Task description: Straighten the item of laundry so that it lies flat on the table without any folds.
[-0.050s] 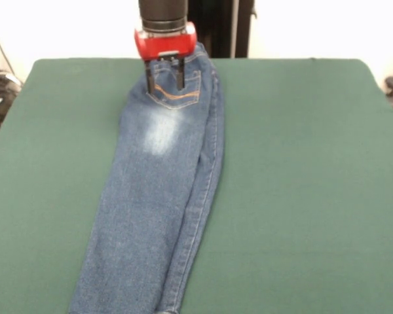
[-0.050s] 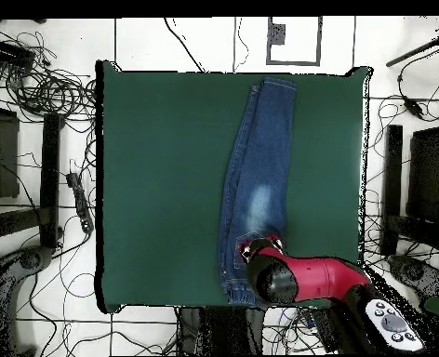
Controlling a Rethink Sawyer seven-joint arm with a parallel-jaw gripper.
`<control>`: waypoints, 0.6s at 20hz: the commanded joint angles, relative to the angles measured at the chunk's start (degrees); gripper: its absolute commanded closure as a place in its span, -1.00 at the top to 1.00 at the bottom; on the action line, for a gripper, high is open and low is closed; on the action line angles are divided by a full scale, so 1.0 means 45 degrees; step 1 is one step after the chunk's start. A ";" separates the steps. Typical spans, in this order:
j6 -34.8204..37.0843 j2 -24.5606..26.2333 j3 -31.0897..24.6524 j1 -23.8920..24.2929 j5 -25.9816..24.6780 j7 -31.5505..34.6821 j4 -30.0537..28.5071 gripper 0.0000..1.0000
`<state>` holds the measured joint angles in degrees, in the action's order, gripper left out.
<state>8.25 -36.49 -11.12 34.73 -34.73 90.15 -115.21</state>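
Evidently, the jeans (image 1: 158,190) are lying folded lengthwise on the table (image 1: 301,170).
The gripper (image 1: 164,82) is poised at the back pocket (image 1: 176,88), jaws apart; a grasp is needed to unfold the legs.

Green table (image 1: 301,163); folded jeans (image 1: 157,196) lying lengthwise.
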 commanded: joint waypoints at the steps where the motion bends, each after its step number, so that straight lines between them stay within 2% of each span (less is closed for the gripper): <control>1: 0.1027 -0.0324 -0.0598 -0.0047 -0.0432 0.0092 0.0743 1.00; 12: 0.1520 -0.1330 -0.0563 -0.0046 -0.0218 0.0112 0.0152 1.00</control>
<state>8.84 -40.54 -11.12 35.48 -34.74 90.15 -115.25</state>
